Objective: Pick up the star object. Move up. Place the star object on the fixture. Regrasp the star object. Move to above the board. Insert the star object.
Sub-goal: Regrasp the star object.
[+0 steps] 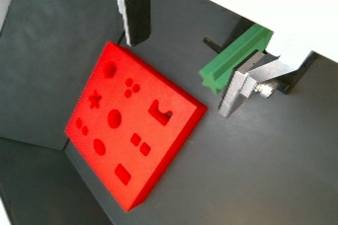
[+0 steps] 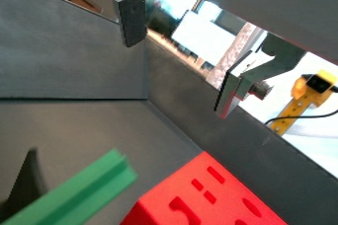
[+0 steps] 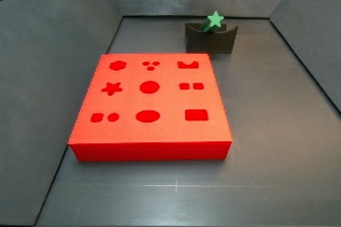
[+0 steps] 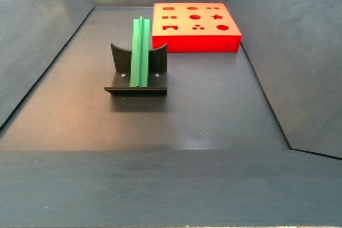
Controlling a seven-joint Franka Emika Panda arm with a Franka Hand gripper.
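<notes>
A dark grey bin holds three things. The red board (image 3: 147,105) lies flat on the floor, its top cut with star, circle, square and oval holes, all empty. Well apart from it stands the fixture (image 4: 135,76), a nearly black block. The green star peg (image 4: 140,48) rests in the fixture's notch, propped on end against its upright, free of any grip. In a side view its star-shaped end (image 3: 214,19) shows above the block.

The gripper (image 1: 185,59) hangs above the floor, released: in both wrist views its silver fingers (image 2: 132,16) stand wide apart, nothing between them. Neither side view shows the gripper.
</notes>
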